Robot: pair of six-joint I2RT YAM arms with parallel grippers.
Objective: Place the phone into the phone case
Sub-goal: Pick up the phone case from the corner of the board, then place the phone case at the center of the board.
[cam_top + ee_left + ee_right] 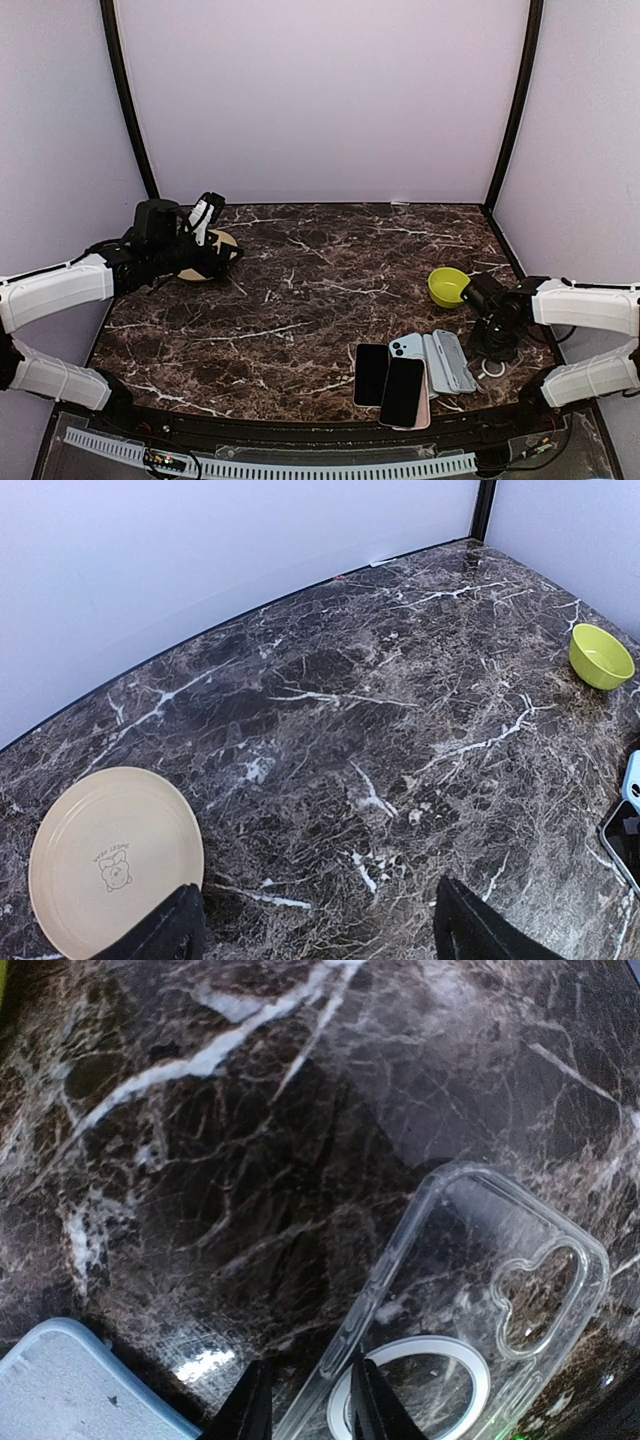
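The left claw (318,892) is wide open and holds nothing. It hangs over the table (320,290) at about 9 o'clock, just beside the plate (112,860).

The right claw (310,1365) is low over the table at about 4 o'clock. Its fingers (250,1405) stand close together with the long edge of the clear case (455,1260) between them. From the wrist view I cannot tell whether they pinch it or only straddle it. The case lies flat, open side up, with a white ring (415,1385) showing in it.

A dark phone (372,374) and a pink-edged phone (403,392) lie side by side at 5 o'clock, apparently touching. Both are well apart from the clear case. At their 1 o'clock lie a light blue phone or cover (405,347) and grey cases (450,360). A green bowl (448,286) sits at 3 o'clock.
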